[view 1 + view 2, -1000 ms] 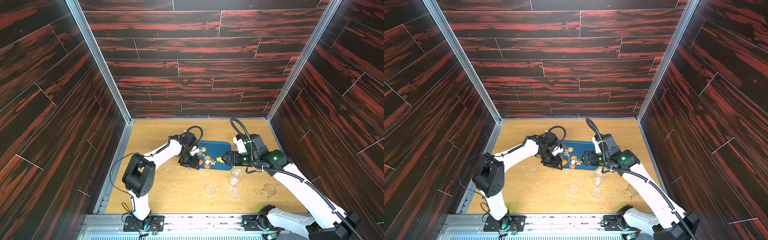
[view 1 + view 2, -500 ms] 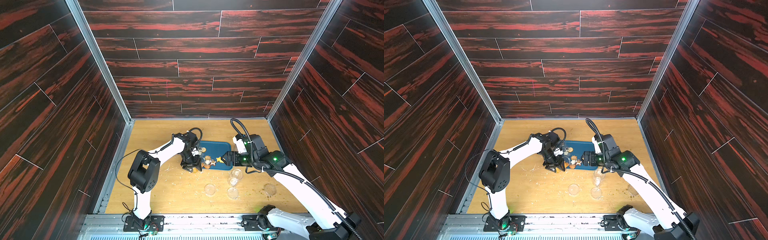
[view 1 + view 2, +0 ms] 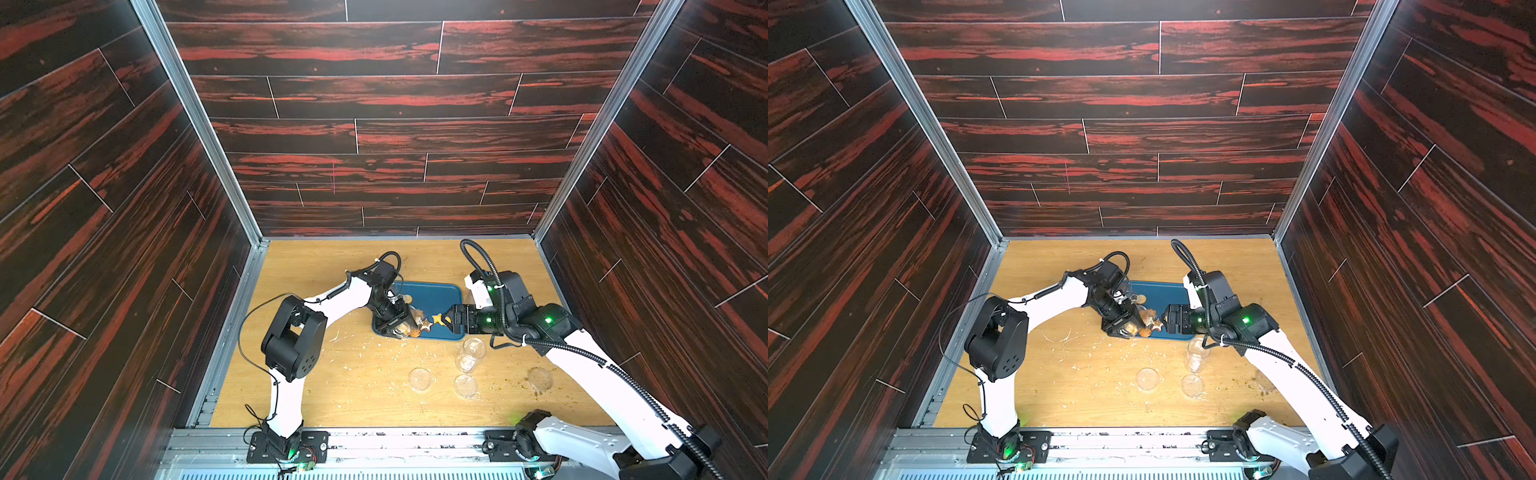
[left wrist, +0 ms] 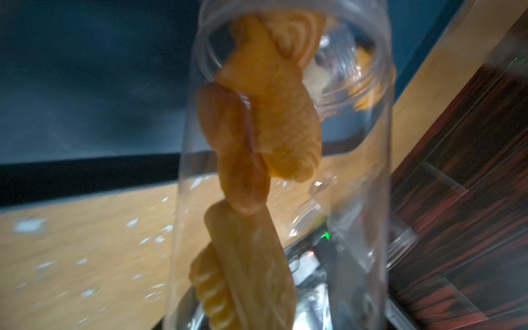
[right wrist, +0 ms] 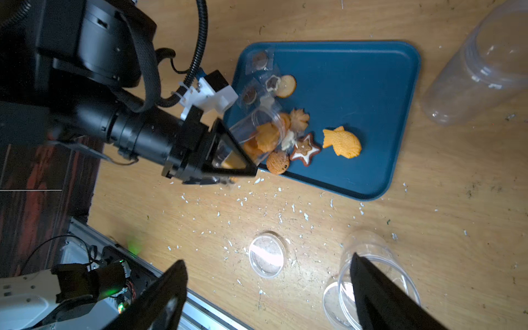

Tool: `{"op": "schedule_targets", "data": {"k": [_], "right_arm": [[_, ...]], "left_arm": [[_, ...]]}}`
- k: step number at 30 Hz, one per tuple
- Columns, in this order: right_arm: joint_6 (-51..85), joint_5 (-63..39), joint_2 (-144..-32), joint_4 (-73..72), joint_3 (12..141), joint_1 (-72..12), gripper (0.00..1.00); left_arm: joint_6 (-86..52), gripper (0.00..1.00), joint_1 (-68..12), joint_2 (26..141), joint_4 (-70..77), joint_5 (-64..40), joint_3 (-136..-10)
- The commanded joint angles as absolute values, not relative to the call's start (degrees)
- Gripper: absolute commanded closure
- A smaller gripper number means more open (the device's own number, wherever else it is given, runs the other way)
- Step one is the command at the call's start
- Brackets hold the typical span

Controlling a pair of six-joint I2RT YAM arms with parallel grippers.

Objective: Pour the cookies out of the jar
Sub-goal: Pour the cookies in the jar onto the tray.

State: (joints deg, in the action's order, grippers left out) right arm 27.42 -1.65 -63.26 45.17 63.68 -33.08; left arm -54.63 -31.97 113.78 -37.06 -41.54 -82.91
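change since a second ago is all in the left arm: its elbow has swung in toward the tray [image 3: 436, 291] and the wrist has rolled, so the jar [image 5: 257, 125] is tipped further over, its mouth low over the blue surface. the right arm has not budged.

the left claw [image 5: 228, 163] is clamped tight on the jar toward its closed end, black fingers on either side of the clear wall. the cookies [image 4: 274, 120] come in two lots. some are inside the jar, stacked along its wall and crowding the mouth in the left wrist view, just ahead of the claw's fingertips. the rest are out on the tray, mostly at the end nearest the left arm: a star cookie [image 5: 305, 149] and a round brown one close to the jar's lip, with a few more beyond the jar, and a fish cookie apart, toward the right claw.

the right claw [image 3: 449, 321] hangs over the tray's other end, fingers spread wide with nothing gripped. pale crumbs [image 5: 285, 208], a clear lid [image 5: 267, 255] and an empty jar standing upright sit on the wooden table.
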Motion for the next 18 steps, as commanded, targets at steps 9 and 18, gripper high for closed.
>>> {"op": "schedule_targets", "data": {"k": [9,18], "right_arm": [[27.0,-0.3,-60.6,44.8,62.3,-32.9,0.08],[25.1,-1.0,-63.1,43.9,63.8,-32.5,0.08]], "left_arm": [[-67.7,0.53,-31.6,109.8,-28.5,-45.4,-81.4],[-63.2,0.53,-31.2,110.4,-32.3,-44.2,-80.0]]}}
